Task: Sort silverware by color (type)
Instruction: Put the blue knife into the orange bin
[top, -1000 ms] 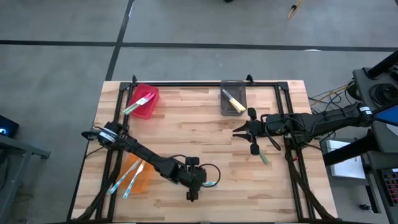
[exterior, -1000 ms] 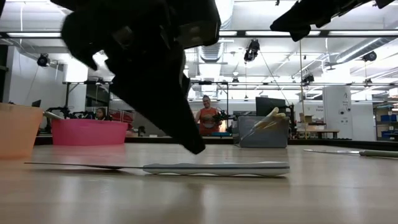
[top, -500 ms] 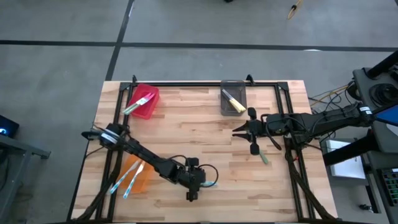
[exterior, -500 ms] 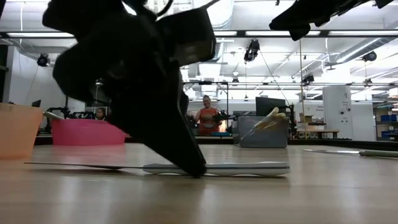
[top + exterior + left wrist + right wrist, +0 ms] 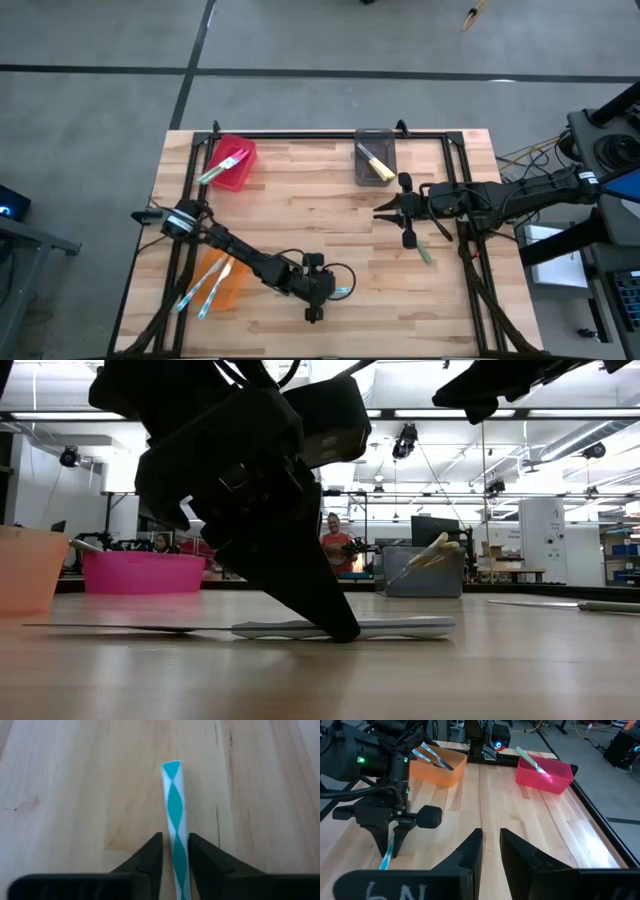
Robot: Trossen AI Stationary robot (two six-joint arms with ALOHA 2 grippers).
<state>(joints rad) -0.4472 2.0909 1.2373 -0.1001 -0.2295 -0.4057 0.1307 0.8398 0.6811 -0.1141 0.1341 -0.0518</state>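
One light-blue knife point(image 5: 175, 815) lies flat on the wood table point(image 5: 300, 190) at the near edge, approx. in the middle, and the left gripper point(image 5: 316, 296) is down on it. Its two fingers point(image 5: 150, 855) stand on both sides of the handle, very close, nearly pinching; if they really press it I cannot tell. In the low view the dark finger tip touches the table just at the handle, blade pointing to the left.

Table surface is pale planks w/ a black frame around. Near the left side is an orange bin point(image 5: 222, 282) w/ two light-blue knives point(image 5: 205, 290) sticking out of it. A green-handled knife point(image 5: 424, 251) lies near the right side, close to the right gripper point(image 5: 392, 212), which hangs above the table w/ fingers nearly together and nothing between them.

At the far edge, a red bin point(image 5: 233, 163) holds a green knife point(image 5: 222, 166) and a grey bin point(image 5: 375, 158) holds yellow ones point(image 5: 376, 165).

Behind the table the room is a big workshop w/ ceiling lights, ducts, benches, and two people point(image 5: 331, 547) far off.
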